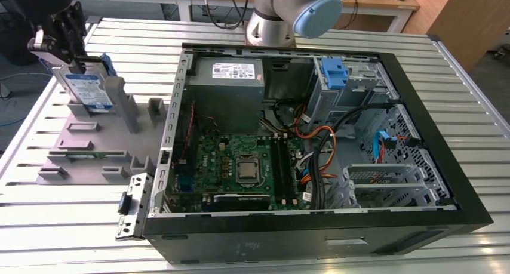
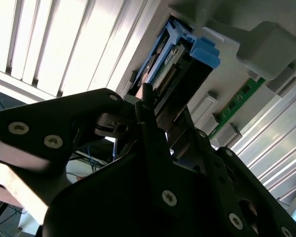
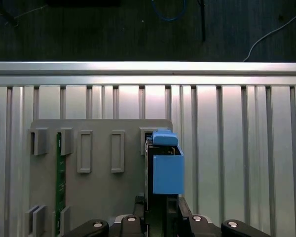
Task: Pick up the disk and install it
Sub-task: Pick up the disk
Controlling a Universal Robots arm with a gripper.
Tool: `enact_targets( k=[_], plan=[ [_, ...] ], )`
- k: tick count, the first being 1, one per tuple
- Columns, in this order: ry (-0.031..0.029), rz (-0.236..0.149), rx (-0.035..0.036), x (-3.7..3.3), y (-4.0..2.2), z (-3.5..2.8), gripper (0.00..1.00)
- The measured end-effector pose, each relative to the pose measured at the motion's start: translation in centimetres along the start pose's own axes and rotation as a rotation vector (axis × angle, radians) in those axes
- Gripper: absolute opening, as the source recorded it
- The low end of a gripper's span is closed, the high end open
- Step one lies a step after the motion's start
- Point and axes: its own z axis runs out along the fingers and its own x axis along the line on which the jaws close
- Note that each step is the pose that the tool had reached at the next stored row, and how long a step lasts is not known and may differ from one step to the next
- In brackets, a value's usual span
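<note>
Tabletop (image 1: pixel 71 226): ribbed aluminium slats, bright and smooth, running across the exterior view; it carries everything below.
Computer case (image 1: pixel 319 238): black sheet-metal box lying on its side with the cover off, nearest the onlooker. Inside are a green motherboard (image 1: pixel 239 166), loose orange and black cables, and perforated grey drive cages.
Fixture (image 1: pixel 95 148): matte grey plastic plate with upright rectangular slots, just beside the case on the exterior view's left. A thin green circuit strip (image 3: pixel 60 173) stands in one slot.
Disk (image 1: pixel 86 90): flat silver-grey rectangle with a white-and-blue label and blue plastic rails. It stands on edge at the far end of the fixture. In the first wrist view (image 3: pixel 166 170) it is edge-on, its blue carrier block facing up.
End effector (image 1: pixel 68 53): black angular metal with bolted links, directly above the disk. In both wrist views (image 3: pixel 159 205) (image 2: pixel 165 106) the disk's upper end sits between its fingers (image 2: pixel 147 98), which are pressed in on the two faces.
Power supply (image 1: pixel 227 83): grey box with a white sticker, at the case's far wall.
Arm base (image 1: pixel 279 17): smooth grey-and-blue cylinder, behind the case.
</note>
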Motion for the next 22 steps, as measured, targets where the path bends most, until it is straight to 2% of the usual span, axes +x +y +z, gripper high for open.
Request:
enact_targets(
  k=[5,9,12,22],
  plan=[
    [0.0192,0.0,0.0001,0.06,0.0,-0.02,0.35],
    [0.0198,0.001,0.0,0.06,0.01,-0.03,0.35],
    [0.0167,-0.003,-0.0003,0.05,0.01,-0.03,0.35],
    [0.0166,-0.007,-0.0003,0.06,0.01,-0.03,0.35]
  ],
)
